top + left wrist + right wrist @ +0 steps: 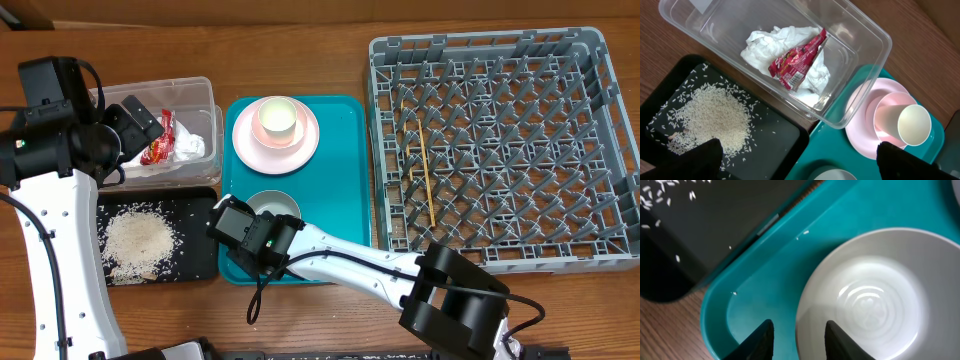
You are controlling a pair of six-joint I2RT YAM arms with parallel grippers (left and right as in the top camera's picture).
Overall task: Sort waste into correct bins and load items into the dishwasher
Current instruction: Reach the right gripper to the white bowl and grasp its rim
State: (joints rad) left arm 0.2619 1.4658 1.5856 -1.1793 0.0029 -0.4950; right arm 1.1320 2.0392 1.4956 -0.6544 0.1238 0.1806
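A pale grey-white bowl (277, 203) (875, 305) sits empty on the teal tray (345, 200). My right gripper (262, 222) (799, 335) is open and straddles its near rim, one finger inside and one outside, with gaps showing. My left gripper (140, 125) (800, 167) hangs wide open and empty above the clear tub (200, 90) (860, 55), which holds the napkin (765, 47) and red wrapper (797, 62). Rice crumbs (140, 240) (710, 117) lie in the black tray (195, 250). A cream cup (278, 120) (912, 122) stands on the pink plate (300, 150).
The grey dish rack (480, 43) fills the right side, with thin chopsticks (425, 170) lying among its left pegs. The black tray's edge (730, 215) runs close beside the teal tray's wall (760, 280). Bare wood table lies in front.
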